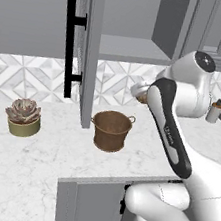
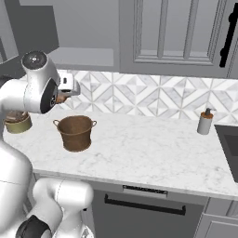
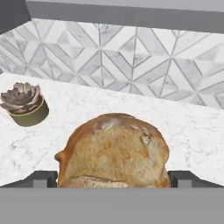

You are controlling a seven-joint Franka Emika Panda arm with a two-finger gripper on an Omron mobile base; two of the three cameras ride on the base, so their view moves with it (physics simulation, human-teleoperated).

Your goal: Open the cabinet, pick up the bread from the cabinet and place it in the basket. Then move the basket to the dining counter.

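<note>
A: What sits nearest the hand?
B: The bread [image 3: 114, 151], pinched between the jaws of the gripper [image 3: 113, 179], which stand spread wide around the loaf, above the counter.
A: And past it?
B: The basket [image 1: 111, 130] stands on the marble counter [image 1: 33, 166], the succulent pot [image 1: 24, 117] further left, the cabinet [image 1: 89, 48] door open above, tiled backsplash [image 2: 153, 95] behind.
</note>
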